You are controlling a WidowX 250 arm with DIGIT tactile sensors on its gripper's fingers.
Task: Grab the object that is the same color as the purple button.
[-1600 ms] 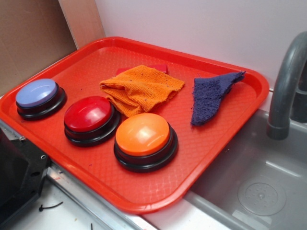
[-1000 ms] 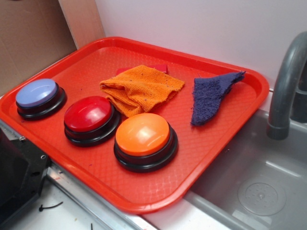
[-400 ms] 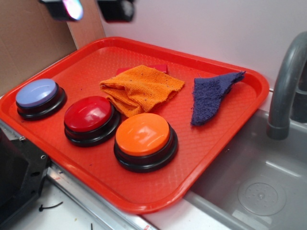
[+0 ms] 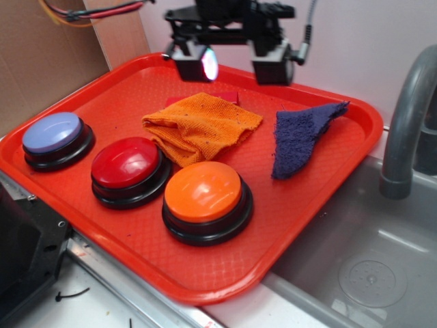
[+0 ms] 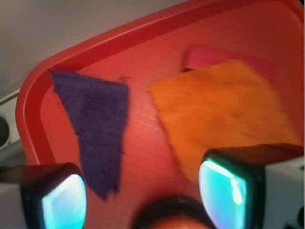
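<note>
- Purple terry cloth is the match for the purple button (image 4: 52,132): the purple cloth (image 4: 300,134) lies folded to a point near the right rear corner of the red tray (image 4: 205,280), while the button sits at the tray's left edge.
- The gripper (image 4: 233,65) hangs above the back of the tray, roughly between the orange cloth (image 4: 201,125) and the purple one, its jaws spread wide and holding nothing.
- In the wrist view the purple cloth (image 5: 97,125) sits off to one side of the open fingers, with the orange cloth (image 5: 221,114) on the other.
- To do the reach well, I judge the gripper should shift over the purple cloth's thicker middle, descend with the jaws wide, and pinch a raised fold, keeping clear of the orange cloth and the tray rim.
- Compared with the earliest frame, the gripper has entered the exterior view and come down over the tray; the cloths, the red button (image 4: 127,164) and the orange button (image 4: 204,193) lie unchanged.
</note>
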